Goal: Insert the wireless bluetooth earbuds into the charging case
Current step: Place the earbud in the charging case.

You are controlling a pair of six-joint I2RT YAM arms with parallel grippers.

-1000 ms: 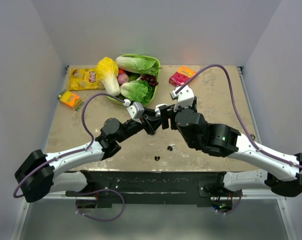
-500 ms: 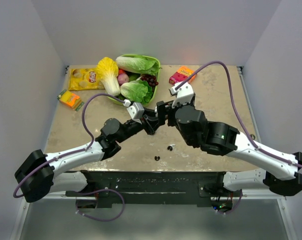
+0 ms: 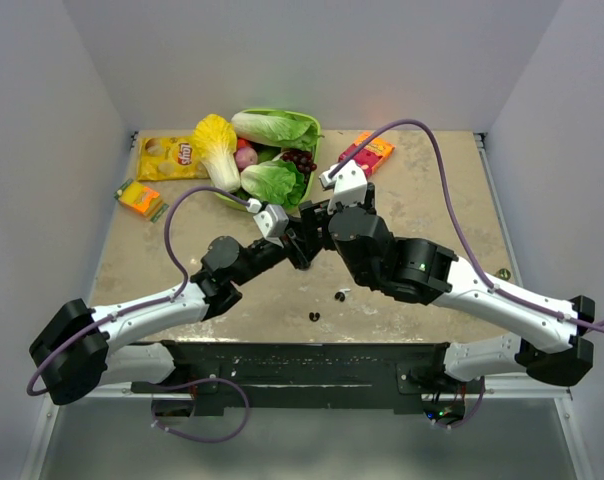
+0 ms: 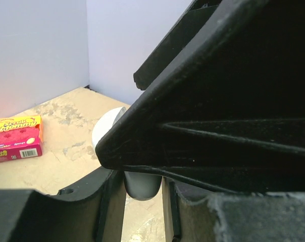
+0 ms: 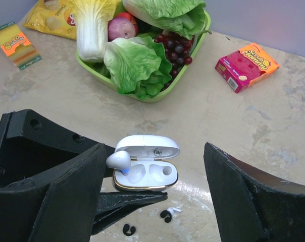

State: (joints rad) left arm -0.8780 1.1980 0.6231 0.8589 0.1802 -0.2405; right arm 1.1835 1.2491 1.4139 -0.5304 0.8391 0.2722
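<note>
Scuffed beige worktop (image 3: pixel 432 190), boxed in by plain white walls (image 3: pixel 282 60). Left hand (image 3: pixel 300 250) is clamped on the open case (image 5: pixel 146 164) near the middle. Right hand (image 3: pixel 315 218) is spread wide above it, and two buds (image 5: pixel 166 216) lie loose on the surface nearby.

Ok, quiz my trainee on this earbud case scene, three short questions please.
1. True or false: the charging case has its lid shut.
2. What grips the case? A left gripper; B right gripper; C nothing.
3. Fill in: ___ tiny dark buds lie on the table near the case.
Key: 1 false, the lid is open. 2 A. 3 two.
</note>
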